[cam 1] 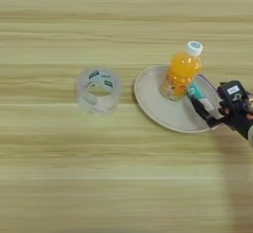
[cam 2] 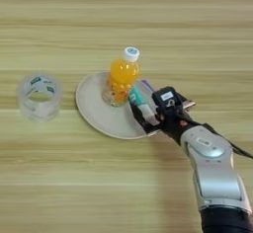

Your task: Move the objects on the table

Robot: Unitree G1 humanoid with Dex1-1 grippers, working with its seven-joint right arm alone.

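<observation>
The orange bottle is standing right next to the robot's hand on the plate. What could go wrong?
The orange bottle stands upright on the plate, touching the teal-and-white tube that the right gripper is at. Moving the tube could bump the bottle and tip it. The tube lies near the plate's rim, so it might also slide off onto the table.

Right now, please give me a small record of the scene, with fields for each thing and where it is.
surface: wooden table
plate: pale, round, on the table
bottle: orange drink, white cap, upright on the plate
tube: teal and white, lying on the plate beside the bottle
tape roll: clear, on the table left of the plate
right gripper: at the tube, over the plate's right rim
</observation>
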